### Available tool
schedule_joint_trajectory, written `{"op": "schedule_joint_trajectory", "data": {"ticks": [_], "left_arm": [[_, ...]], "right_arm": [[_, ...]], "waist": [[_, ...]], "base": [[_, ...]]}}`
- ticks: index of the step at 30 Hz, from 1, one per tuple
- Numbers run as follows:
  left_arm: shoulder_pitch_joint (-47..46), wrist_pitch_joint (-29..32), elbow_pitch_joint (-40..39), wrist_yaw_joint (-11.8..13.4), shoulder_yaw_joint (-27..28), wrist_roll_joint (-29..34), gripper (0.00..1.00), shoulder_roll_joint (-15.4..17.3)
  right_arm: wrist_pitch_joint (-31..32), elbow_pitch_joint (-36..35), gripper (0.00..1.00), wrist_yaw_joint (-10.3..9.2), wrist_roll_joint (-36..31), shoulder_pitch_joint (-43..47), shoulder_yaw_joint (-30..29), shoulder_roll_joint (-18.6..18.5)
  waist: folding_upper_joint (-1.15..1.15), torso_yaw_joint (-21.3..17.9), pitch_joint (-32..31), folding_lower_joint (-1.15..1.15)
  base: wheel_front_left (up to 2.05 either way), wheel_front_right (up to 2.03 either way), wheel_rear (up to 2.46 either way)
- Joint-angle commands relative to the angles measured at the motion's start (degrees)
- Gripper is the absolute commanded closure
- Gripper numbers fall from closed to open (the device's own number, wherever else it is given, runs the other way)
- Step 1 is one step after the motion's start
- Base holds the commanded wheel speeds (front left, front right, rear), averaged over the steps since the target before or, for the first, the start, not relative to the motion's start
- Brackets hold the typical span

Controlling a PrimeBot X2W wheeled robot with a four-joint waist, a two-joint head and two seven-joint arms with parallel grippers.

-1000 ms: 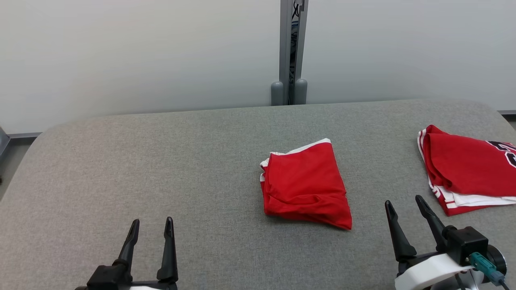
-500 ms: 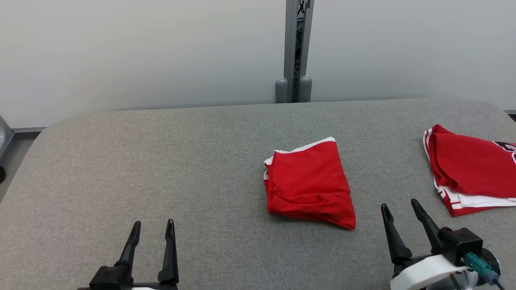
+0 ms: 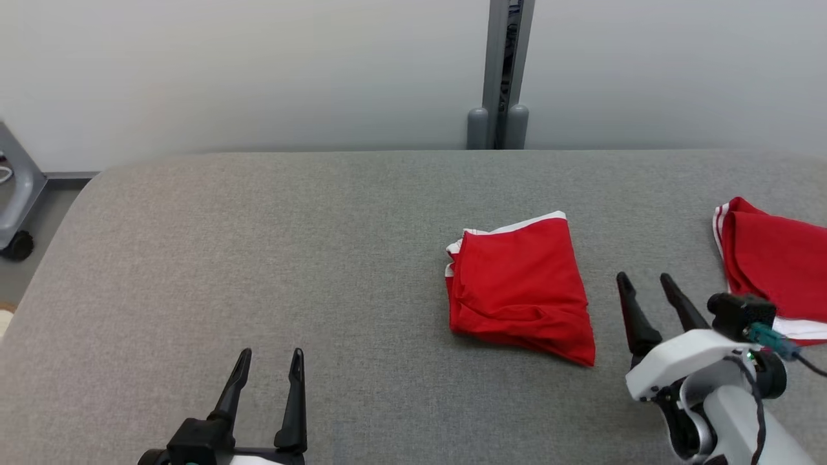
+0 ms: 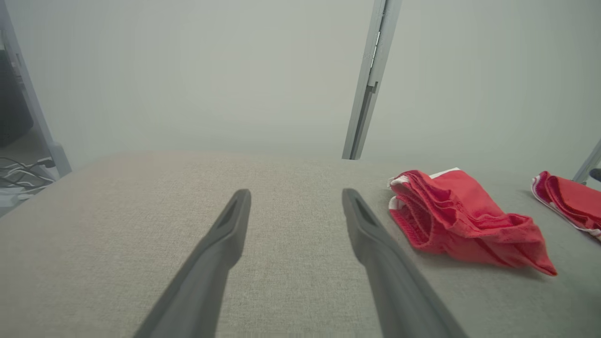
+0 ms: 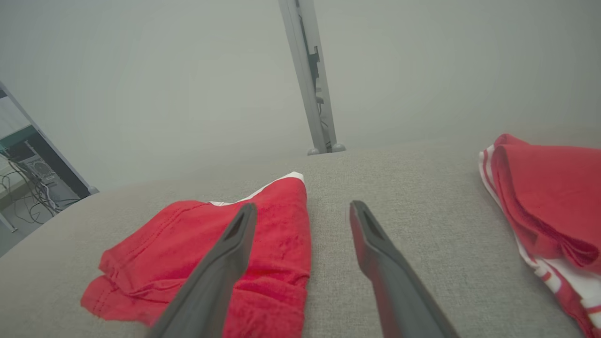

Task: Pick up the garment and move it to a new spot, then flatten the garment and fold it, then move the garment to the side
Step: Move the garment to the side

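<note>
The folded red garment with white trim (image 3: 520, 287) lies on the grey fabric-covered table (image 3: 258, 258), straight out from the grey upright post (image 3: 502, 71) on my side of it. It is a compact, roughly square packet. Its white-edged hem faces the post, and the bunched, looser folds are on the edge away from the post. I judge the folding is done and the move to the side is what remains.

My right gripper (image 3: 643, 278) is to the right of the post's line and nearer me. Its two dark fingers are spread, with nothing between them, and they point toward the post. It is clear of the cloth, and I read that as lining up to take the packet by its right edge. My left gripper (image 3: 271, 352) is well to the left of the post's line, low and close to me, also parted and empty. It seems parked out of the way.

A second red garment with white stripes (image 3: 775, 258) is far to the right of the post. The packet looks soft and loosely stacked, so a one-sided pinch could let the layers slide open.
</note>
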Motion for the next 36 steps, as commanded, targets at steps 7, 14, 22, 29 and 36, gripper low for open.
{"op": "schedule_joint_trajectory", "data": {"ticks": [7, 14, 22, 29, 36], "left_arm": [[-2.99, -0.2, 0.4, -0.33, -0.76, -0.44, 0.0, 0.22], [-5.97, -0.2, 0.54, -0.21, -2.27, -0.71, 0.0, 0.21], [-8.24, -0.21, 1.33, 0.23, -3.42, -1.15, 0.0, 0.23], [-8.12, -0.2, 1.73, 0.48, -3.39, -1.17, 0.0, 0.23], [-8.0, -0.21, 1.98, 0.05, -3.25, -0.68, 0.0, 0.22]], "right_arm": [[-0.19, 11.04, 0.0, 0.01, 3.85, -8.33, 2.6, -1.48], [2.51, 19.55, 0.0, 0.01, 8.01, -15.05, 8.19, -2.44], [7.45, 21.81, 0.0, 0.01, 13.91, -15.9, 15.71, -1.79], [5.6, 21.24, 1.0, 0.0, 18.0, -15.21, 21.05, -3.06], [0.23, 23.03, 1.0, 0.0, 14.76, -19.82, 24.16, -5.14]], "waist": [[0.0, 3.45, 4.57, 0.0], [0.0, 5.39, 8.75, 0.0], [0.0, 6.2, 10.34, 0.0], [0.0, 5.92, 9.52, 0.0], [0.0, 4.76, 9.53, 0.0]], "base": [[0.0, 0.0, 0.0], [0.0, 0.0, 0.0], [0.0, 0.0, 0.0], [0.0, 0.0, 0.0], [0.0, 0.0, 0.0]]}}
